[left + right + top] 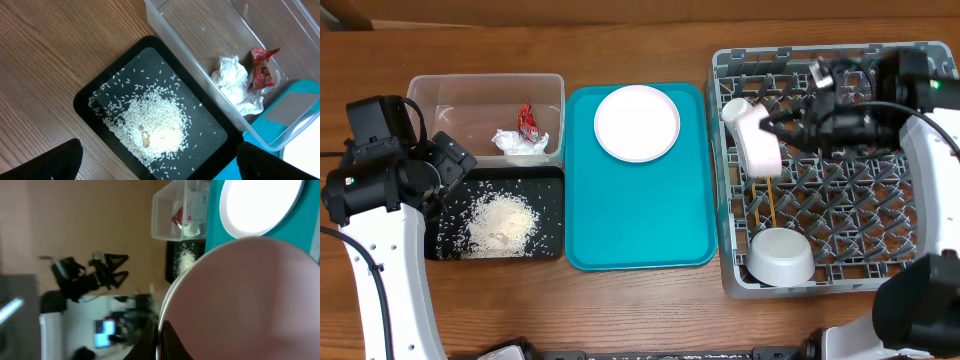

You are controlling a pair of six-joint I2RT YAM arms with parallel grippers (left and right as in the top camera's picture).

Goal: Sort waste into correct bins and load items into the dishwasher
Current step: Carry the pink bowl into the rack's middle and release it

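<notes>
Grips the pale pink cup with the right gripper [778,125], jaws closed on its rim, over the grey dish rack [880,200] at the worktop's right edge. Shares that rack with a white cup [734,108], chopsticks [765,205] and a white bowl [782,257]. Hovers the left gripper [448,170], spread wide, over the black tray [556,215] of rice [502,222] near the left edge. Beyond it, toward the far edge, red wrapper [528,120] and tissue [517,142] in the clear tub [450,100].

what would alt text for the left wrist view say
A pile of white rice lies in a black tray on a wooden table, with the left gripper open above it. Beside it, a clear tub holds a crumpled white tissue and a red wrapper.
</notes>
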